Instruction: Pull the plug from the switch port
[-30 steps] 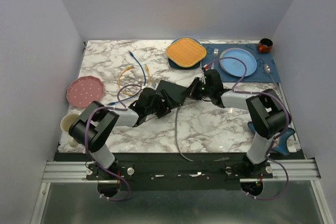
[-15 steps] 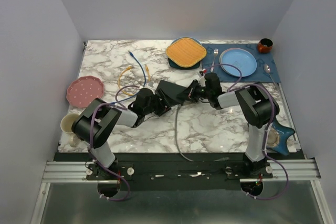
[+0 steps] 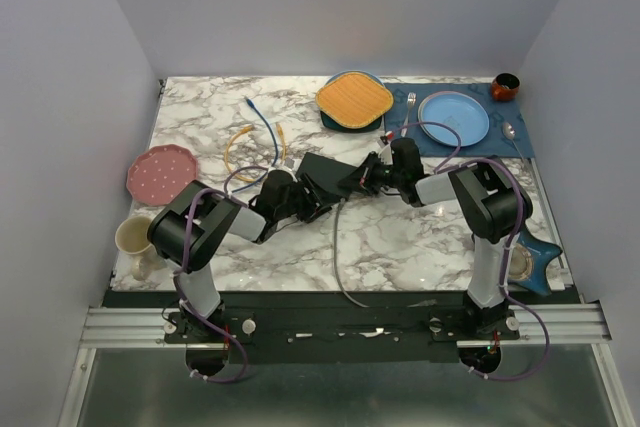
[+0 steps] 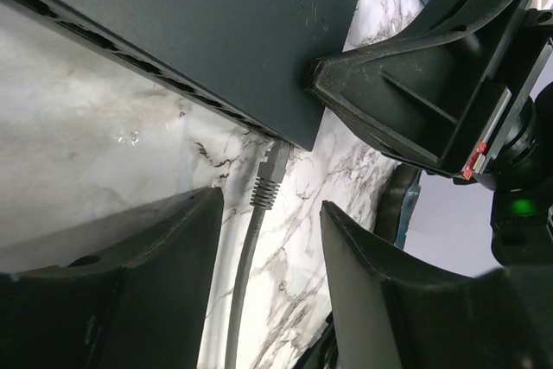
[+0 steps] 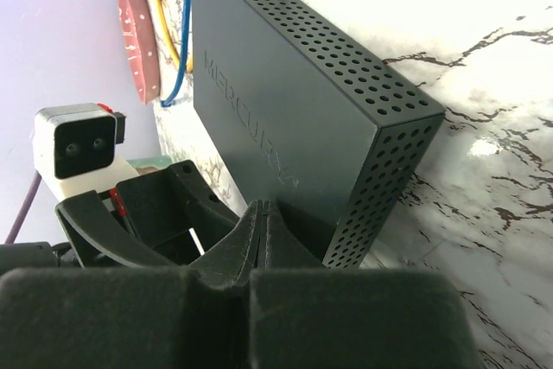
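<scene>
Left gripper [image 4: 272,202] spread astride the grey plug [image 4: 275,166] (seated in the switch [image 4: 173,23]); right gripper [image 5: 263,212] pressed together

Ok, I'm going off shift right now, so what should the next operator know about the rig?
Left gripper: open, jaws either side of the grey plug, not touching it.
Right gripper: shut, tip against one end of the switch.
The plug is seated in the switch, at a corner.
Done: both arms in place.
Left to do: close on the plug and pull it out.
</scene>
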